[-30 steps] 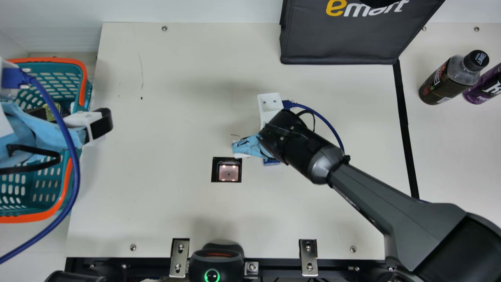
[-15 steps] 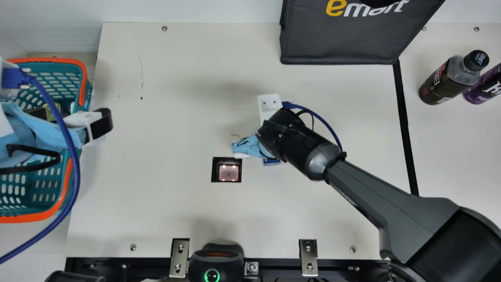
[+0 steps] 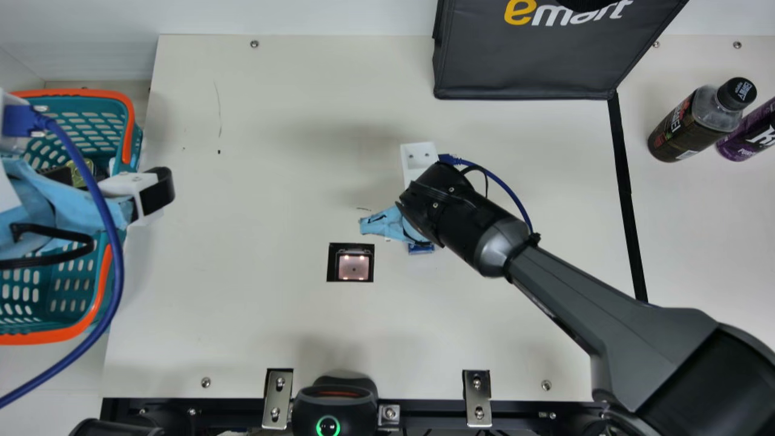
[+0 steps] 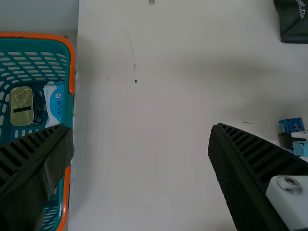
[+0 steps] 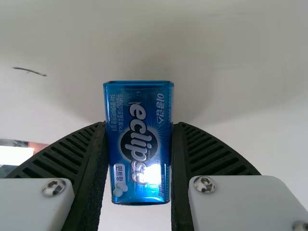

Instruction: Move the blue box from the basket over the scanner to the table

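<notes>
In the main view my left gripper is over the right rim of the teal basket; in the left wrist view that gripper is open and empty. My right gripper is over the table, just beyond and to the right of the scanner window. A bit of the blue box shows below its wrist. The right wrist view has the gripper shut on the blue box, pads against both sides. The blue box is also at the left wrist view's edge.
In the basket are a gold-lidded can and a white-and-blue packet. A dark bag is at the back, and two bottles, one dark, one purple, at the right. A black device sits at the front edge.
The right gripper has turned slightly, and a white part by its fingertips is now hidden. Its arm first shifted a little left, then slightly back right. The left arm has stayed still.
</notes>
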